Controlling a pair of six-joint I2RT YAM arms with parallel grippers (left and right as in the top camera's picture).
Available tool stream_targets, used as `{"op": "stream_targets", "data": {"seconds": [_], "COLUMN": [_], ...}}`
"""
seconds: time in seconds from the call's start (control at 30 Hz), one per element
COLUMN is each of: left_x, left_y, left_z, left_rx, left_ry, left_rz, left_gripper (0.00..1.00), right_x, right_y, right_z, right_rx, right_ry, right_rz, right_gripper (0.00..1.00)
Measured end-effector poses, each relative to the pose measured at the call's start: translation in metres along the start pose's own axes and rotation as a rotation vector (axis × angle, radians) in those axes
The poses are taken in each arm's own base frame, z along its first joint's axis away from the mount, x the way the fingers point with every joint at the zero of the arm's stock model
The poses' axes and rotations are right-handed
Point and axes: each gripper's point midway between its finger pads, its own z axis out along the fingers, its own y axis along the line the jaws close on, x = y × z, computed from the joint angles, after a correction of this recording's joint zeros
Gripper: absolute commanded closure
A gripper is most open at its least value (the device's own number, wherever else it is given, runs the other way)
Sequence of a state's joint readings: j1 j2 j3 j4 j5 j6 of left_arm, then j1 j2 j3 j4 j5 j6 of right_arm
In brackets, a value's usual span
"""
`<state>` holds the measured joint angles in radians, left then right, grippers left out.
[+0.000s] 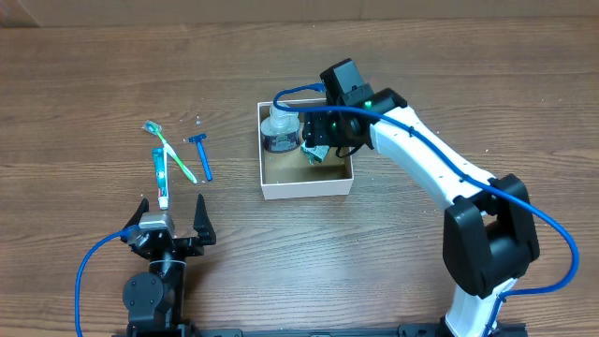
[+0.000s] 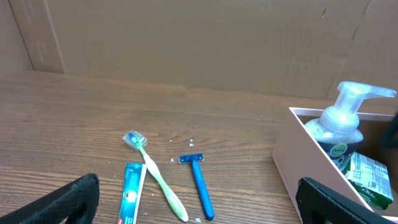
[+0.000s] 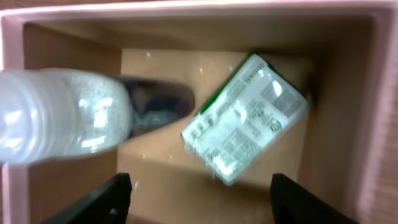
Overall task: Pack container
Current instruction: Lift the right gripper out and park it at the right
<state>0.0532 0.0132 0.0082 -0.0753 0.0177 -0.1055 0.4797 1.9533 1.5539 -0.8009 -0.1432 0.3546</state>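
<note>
The container [image 1: 307, 187] is a shallow white-walled box with a brown floor at the table's middle. In it stand a clear pump bottle [image 1: 279, 130] and a green-and-white packet [image 1: 315, 153]. The right wrist view shows the bottle [image 3: 68, 115] at the left and the packet [image 3: 245, 127] tilted on the floor. My right gripper [image 3: 199, 199] is open and empty, just above the container's inside. My left gripper [image 1: 173, 225] is open and empty at the front left. Beyond it lie a toothpaste tube [image 2: 132, 193], a green toothbrush [image 2: 158, 180] and a blue razor [image 2: 199, 183].
The container's white wall [image 2: 298, 165] stands at the right of the left wrist view, with the pump bottle [image 2: 342, 124] above it. A cardboard backdrop [image 2: 186, 43] rises behind the table. Small white crumbs lie near the razor.
</note>
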Motion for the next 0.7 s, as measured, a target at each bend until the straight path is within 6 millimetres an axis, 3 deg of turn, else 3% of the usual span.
{"op": "stream_targets", "data": {"seconds": [0.03,0.07,0.2,0.23,0.27,0.33,0.4,0.43,0.53,0.6,0.7], "left_x": [0.0,0.0,0.0,0.0,0.0,0.0,0.0,0.0,0.0,0.0,0.0], "left_y": [0.0,0.0,0.0,0.0,0.0,0.0,0.0,0.0,0.0,0.0,0.0], "left_z": [0.0,0.0,0.0,0.0,0.0,0.0,0.0,0.0,0.0,0.0,0.0], "left_rx": [0.0,0.0,0.0,0.0,0.0,0.0,0.0,0.0,0.0,0.0,-0.001], "left_ry": [0.0,0.001,0.0,0.0,0.0,0.0,0.0,0.0,0.0,0.0,-0.002], "left_rz": [0.0,0.0,0.0,0.0,0.0,0.0,0.0,0.0,0.0,0.0,0.0], "left_gripper": [0.0,0.0,0.0,0.0,0.0,0.0,0.0,0.0,0.0,0.0,0.0], "right_x": [0.001,0.002,0.006,0.005,0.002,-0.005,-0.014,-0.021,-0.028,-0.019,-0.001], "right_y": [0.0,0.004,0.012,0.012,0.009,-0.01,-0.048,-0.079,-0.141,-0.193,-0.235], "right_z": [-0.008,-0.033,-0.087,-0.103,-0.12,-0.144,-0.164,-0.171,-0.182,-0.184,-0.179], "right_rx": [0.009,0.021,0.039,0.048,0.062,0.122,0.208,0.266,0.362,0.434,0.481], "right_ry": [0.017,0.041,0.074,0.064,0.04,-0.016,-0.066,-0.086,-0.129,-0.122,-0.088], "right_rz": [0.013,0.033,0.052,0.053,0.056,0.086,0.16,0.232,0.409,0.55,0.659], "right_gripper": [0.23,0.21,0.19,0.12,0.05,0.03,0.02,0.0,0.0,0.0,0.0]}}
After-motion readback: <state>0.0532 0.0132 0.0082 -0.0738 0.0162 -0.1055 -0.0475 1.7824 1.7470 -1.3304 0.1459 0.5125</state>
